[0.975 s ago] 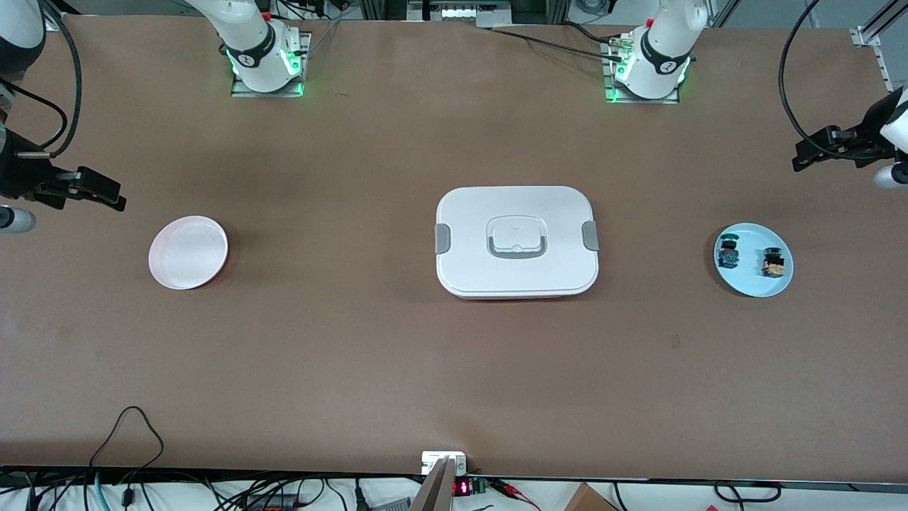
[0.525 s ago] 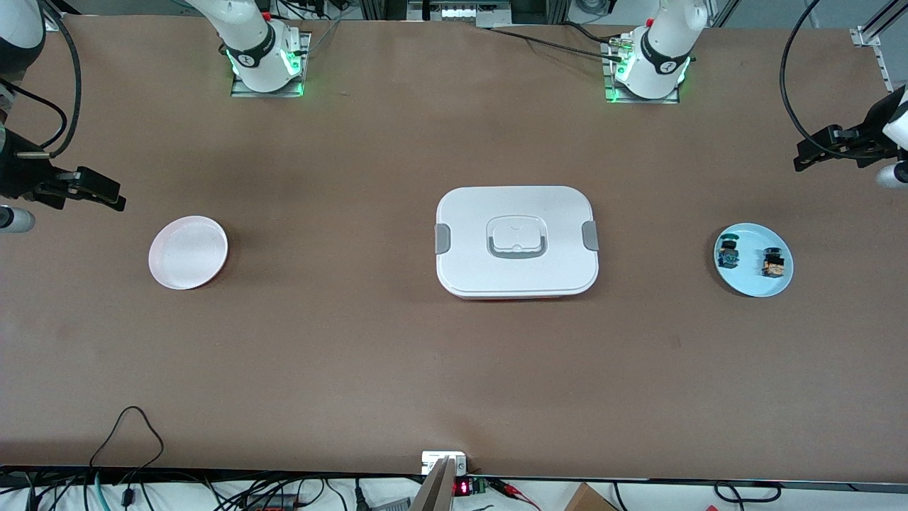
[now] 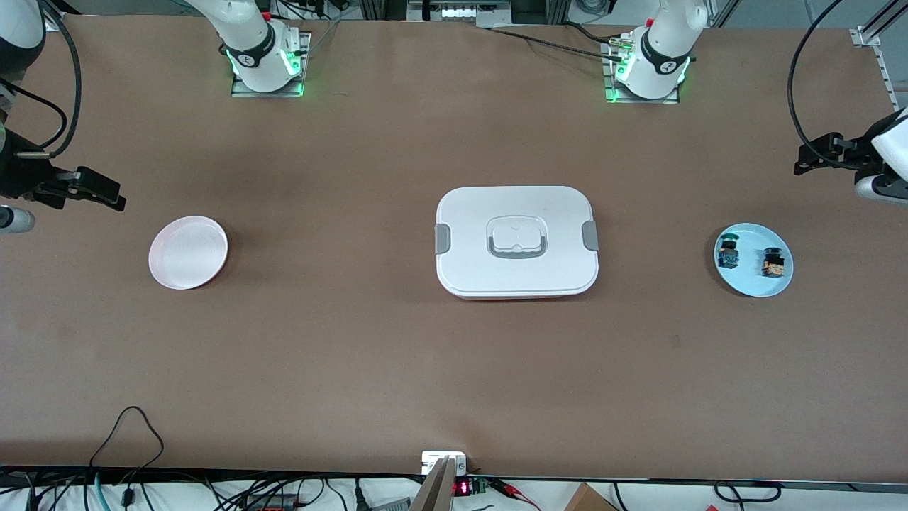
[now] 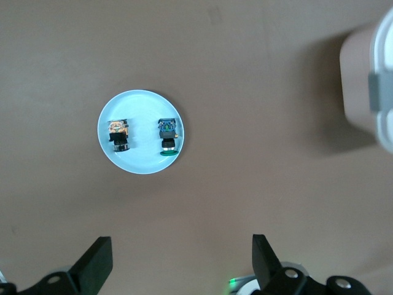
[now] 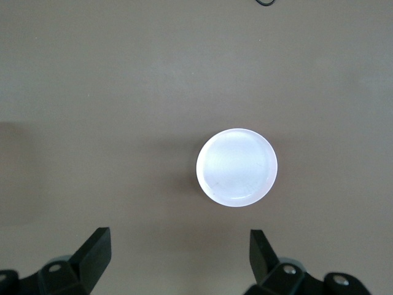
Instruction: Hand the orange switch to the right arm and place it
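Note:
The orange switch [image 3: 773, 262] lies on a light-blue plate [image 3: 752, 282] near the left arm's end of the table, beside a similar blue-green switch [image 3: 728, 253]. My left gripper [image 3: 805, 160] hangs open and empty in the air over bare table by that plate. In the left wrist view the orange switch [image 4: 118, 134] and the blue-green switch [image 4: 167, 134] sit on the plate [image 4: 142, 110], well apart from the open left gripper [image 4: 182, 258]. My right gripper [image 3: 113, 199] is open and empty, waiting near a pink-white plate [image 3: 188, 252].
A white lidded box [image 3: 516, 241] with grey clips stands in the table's middle; its corner shows in the left wrist view [image 4: 374, 80]. The pink-white plate [image 5: 236, 167] is empty, with the open right gripper [image 5: 179, 255] apart from it. Cables lie along the table's near edge.
The left arm's wrist has shifted and turned slightly over the table's end; its gripper stays open. The right arm and the things on the table have not moved.

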Action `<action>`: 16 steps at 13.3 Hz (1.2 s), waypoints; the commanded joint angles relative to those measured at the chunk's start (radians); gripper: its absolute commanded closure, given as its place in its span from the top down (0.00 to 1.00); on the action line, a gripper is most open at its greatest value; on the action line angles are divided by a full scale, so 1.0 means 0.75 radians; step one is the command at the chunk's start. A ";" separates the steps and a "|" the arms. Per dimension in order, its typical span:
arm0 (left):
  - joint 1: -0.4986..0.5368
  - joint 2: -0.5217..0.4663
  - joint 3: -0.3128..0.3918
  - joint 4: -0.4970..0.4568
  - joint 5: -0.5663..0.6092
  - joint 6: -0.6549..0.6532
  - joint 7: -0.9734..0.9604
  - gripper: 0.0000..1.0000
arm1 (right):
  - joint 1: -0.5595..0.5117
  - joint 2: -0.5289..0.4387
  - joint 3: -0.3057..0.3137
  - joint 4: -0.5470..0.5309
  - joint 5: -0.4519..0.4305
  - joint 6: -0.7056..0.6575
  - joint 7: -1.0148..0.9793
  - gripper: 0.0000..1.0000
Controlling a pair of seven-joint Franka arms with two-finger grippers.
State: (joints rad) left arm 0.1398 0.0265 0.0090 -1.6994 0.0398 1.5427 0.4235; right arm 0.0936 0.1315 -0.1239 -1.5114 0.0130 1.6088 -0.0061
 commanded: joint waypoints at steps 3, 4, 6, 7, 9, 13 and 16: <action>0.067 0.104 0.000 0.041 0.014 -0.034 0.451 1.00 | -0.002 -0.010 0.008 0.011 -0.015 -0.020 0.014 1.00; 0.073 0.118 0.000 0.036 0.021 -0.032 0.557 1.00 | -0.002 -0.008 0.008 0.011 -0.015 -0.020 0.014 1.00; 0.122 0.183 0.000 0.047 0.029 -0.002 0.876 1.00 | 0.002 -0.010 0.012 0.011 -0.013 -0.020 0.016 1.00; 0.135 0.204 0.000 0.043 0.051 0.015 0.970 1.00 | 0.004 -0.010 0.014 0.011 -0.013 -0.022 0.016 1.00; 0.163 0.253 0.000 0.026 0.074 0.017 1.061 1.00 | 0.004 -0.010 0.012 0.013 -0.015 -0.020 0.016 1.00; 0.243 0.382 -0.002 -0.011 0.084 0.129 1.484 1.00 | 0.008 -0.010 0.014 0.013 -0.013 -0.020 0.016 1.00; 0.280 0.419 -0.004 -0.092 0.080 0.315 1.766 1.00 | 0.004 -0.010 0.012 0.013 -0.013 -0.018 0.016 1.00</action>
State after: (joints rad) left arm 0.3325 0.3422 0.0127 -1.7315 0.0844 1.7173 1.6225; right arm 0.0966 0.1315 -0.1181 -1.5109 0.0130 1.6088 -0.0059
